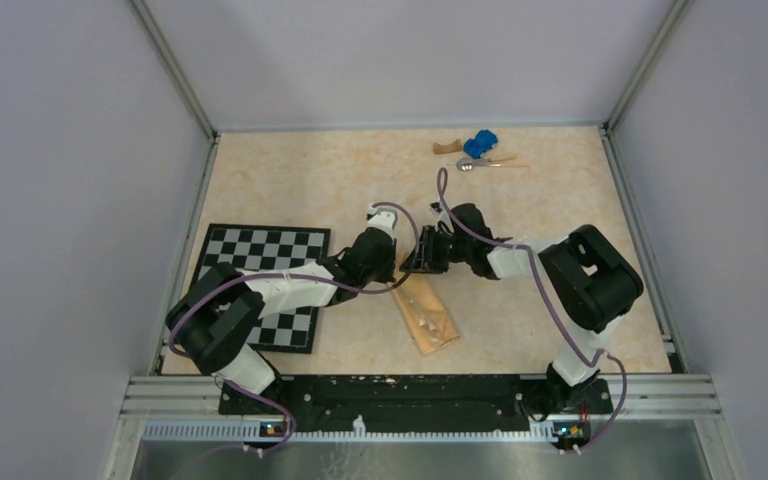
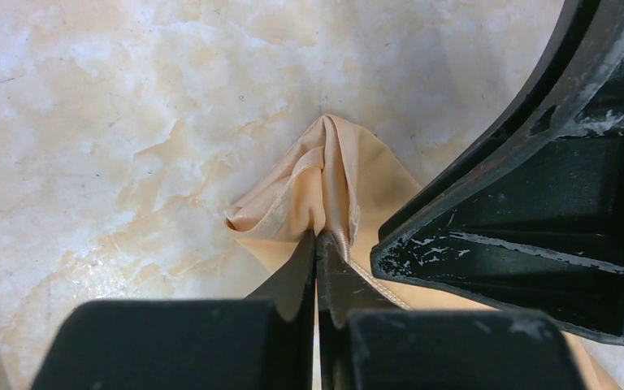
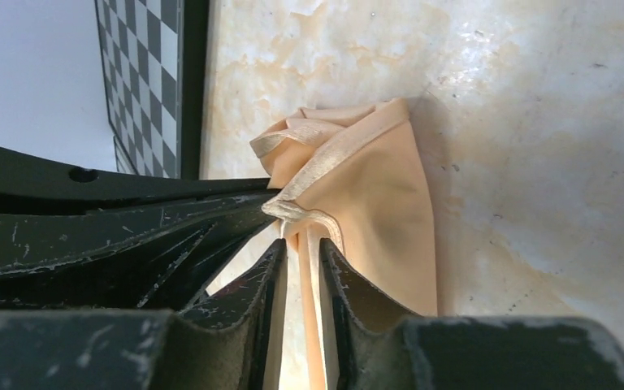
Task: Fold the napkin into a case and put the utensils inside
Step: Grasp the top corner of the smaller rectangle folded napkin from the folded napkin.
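Currently I read the case (image 1: 430, 320) lying on the surface (image 1: 560, 200), just right of the checkerboard mat (image 1: 260, 245). Its long axis runs far-left to near-right. The left claw (image 2: 317, 244) is closed on its bunched far end and the right claw is still closing there, side by side. The spoon (image 1: 472, 164) lies well apart near the far edge, handle pointing right, beside the blue toy car (image 1: 479, 144).

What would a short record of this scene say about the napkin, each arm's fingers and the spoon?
napkin: folded narrow strip on the table
left fingers: shut on its far end
right fingers: slightly open, closing at the same end
spoon: far side, beside blue toy car, not in napkin
checkerboard mat: left of napkin
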`<state>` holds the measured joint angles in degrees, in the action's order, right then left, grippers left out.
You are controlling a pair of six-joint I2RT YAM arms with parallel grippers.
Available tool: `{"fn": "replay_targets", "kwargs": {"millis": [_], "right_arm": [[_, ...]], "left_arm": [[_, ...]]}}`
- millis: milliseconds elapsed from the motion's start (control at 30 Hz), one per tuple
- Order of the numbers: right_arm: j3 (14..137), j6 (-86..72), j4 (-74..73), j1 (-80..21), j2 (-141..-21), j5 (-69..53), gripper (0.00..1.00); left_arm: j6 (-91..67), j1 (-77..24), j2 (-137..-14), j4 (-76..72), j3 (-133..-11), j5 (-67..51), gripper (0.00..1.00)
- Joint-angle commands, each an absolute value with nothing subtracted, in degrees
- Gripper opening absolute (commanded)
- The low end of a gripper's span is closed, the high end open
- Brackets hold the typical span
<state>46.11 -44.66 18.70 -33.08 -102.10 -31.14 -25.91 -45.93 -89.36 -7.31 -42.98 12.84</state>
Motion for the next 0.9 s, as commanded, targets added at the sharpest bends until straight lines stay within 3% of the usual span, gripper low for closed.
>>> {"fn": "replay_targets", "kwargs": {"millis": [0, 133, 300, 467, 600, 733, 867], "right_arm": [[46.9, -44.4, 22.1, -32.9, -101.1, -33.4, 0.18], [48.6, -46.1, 24.2, -33.5, -104.1, -33.6, 0.10], [50.9, -50.7, 30.2, -35.0, -108.6, -33.5, 0.07], [53.7, -53.4, 29.7, -37.1, -114.7, -29.8, 0.10], [52.9, -50.1, 26.6, -37.0, -111.9, -28.2, 0.17], [52.3, -48.0, 24.4, -35.9, -109.3, -30.4, 0.22], [50.1, -47.2, 23.9, -34.5, -106.6, -31.4, 0.26]], "left_arm": [[-26.7, -46.2, -87.6, -8.8, -43.5, 12.1, 0.00], [-26.5, -46.2, -87.4, -8.8, -43.5, 11.7, 0.00], [-26.6, -46.2, -88.0, -10.1, -43.9, 10.1, 0.00], [-28.0, -46.1, -89.4, -10.8, -45.0, 9.4, 0.00], [-29.5, -45.9, -89.2, -9.4, -45.3, 9.2, 0.00], [-31.3, -44.9, -88.6, -7.5, -45.3, 8.8, 0.12], [-32.2, -43.4, -85.0, -4.8, -44.4, 7.1, 0.35]]}}
